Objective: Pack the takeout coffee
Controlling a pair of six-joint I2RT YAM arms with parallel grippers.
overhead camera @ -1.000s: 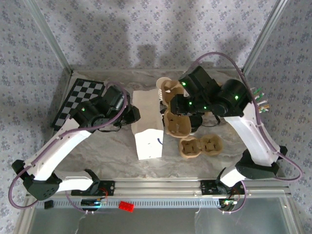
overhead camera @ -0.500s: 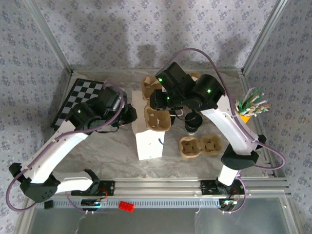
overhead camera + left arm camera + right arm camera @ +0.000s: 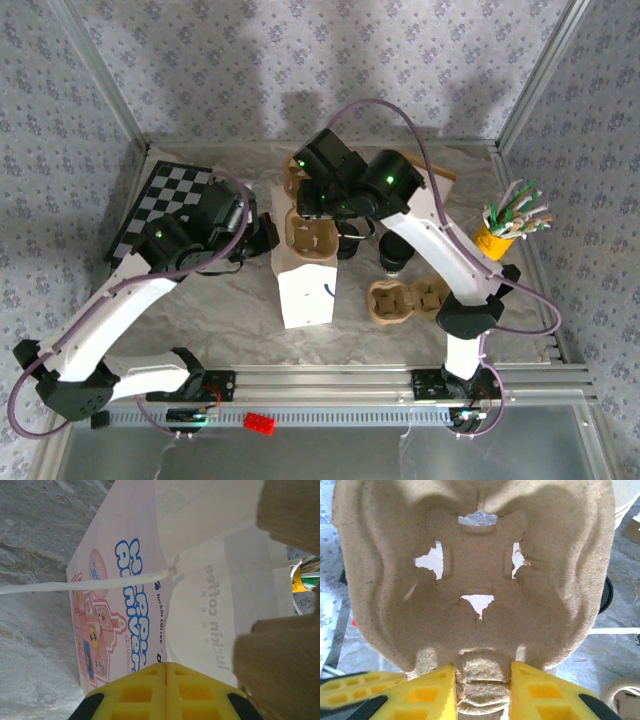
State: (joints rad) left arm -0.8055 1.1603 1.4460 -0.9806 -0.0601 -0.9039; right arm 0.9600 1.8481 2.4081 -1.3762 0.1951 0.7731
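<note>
1. Marble surface (image 3: 225,305), patterned walls (image 3: 300,60) around.
2. Pulp cup carrier (image 3: 308,232) hangs at the open mouth of the white paper bag (image 3: 305,292), mid-surface.
3. Right claw (image 3: 482,672) clamps the carrier's edge.
4. Left claw (image 3: 166,669), closed tight, pinches the bag's rim.

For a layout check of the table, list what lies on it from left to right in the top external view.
checkerboard mat → white paper bag → empty cup carrier lying on the table → yellow cup holding thin sticks
</note>
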